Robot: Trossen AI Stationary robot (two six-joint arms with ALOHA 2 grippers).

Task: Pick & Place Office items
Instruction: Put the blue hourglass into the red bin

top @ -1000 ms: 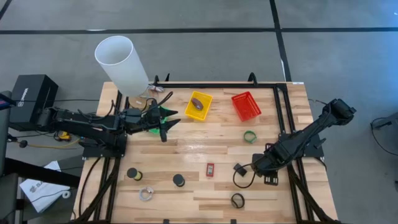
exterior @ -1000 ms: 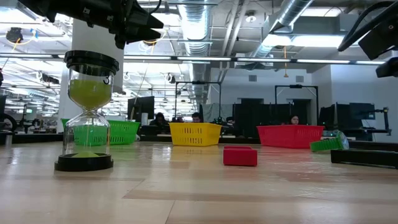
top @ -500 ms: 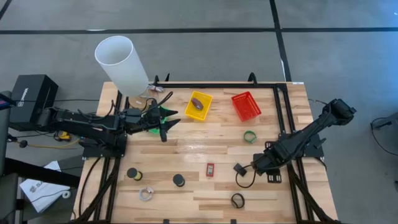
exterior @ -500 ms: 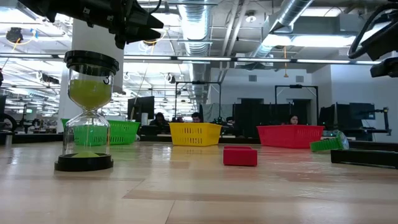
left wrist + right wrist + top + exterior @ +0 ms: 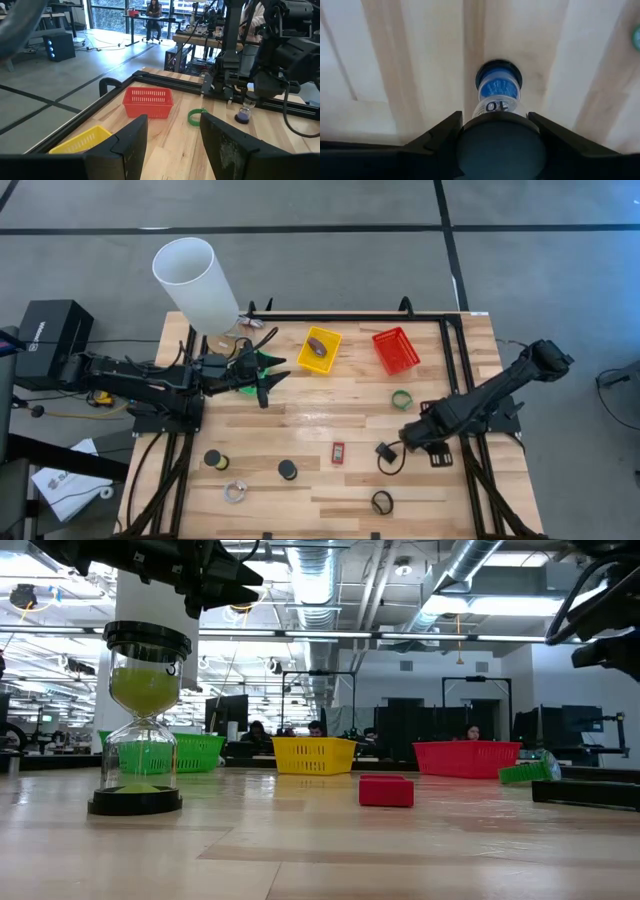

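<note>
My right gripper is open and points down over a small hourglass with blue sand. That hourglass stands upright on its lower cap on the table. The fingers stand on either side of its dark top cap. My left gripper hovers open above the green basket, far from the items. A red rectangle, a green ring, two other black-capped hourglasses, a clear ring and a black ring lie on the table. My right gripper comes from above, its fingers flanking the hourglass's top cap. I cannot tell whether they touch it. The hourglass stands upright on the table.
A yellow basket with a brown item inside and a red basket sit at the far side. A big white cylinder stands at the far left corner. Black frame rails border the table. People sit at desks behind.
My right gripper has moved slightly toward the table's far edge, closing in over the blue-sand hourglass. The hourglass has stayed where it was.
</note>
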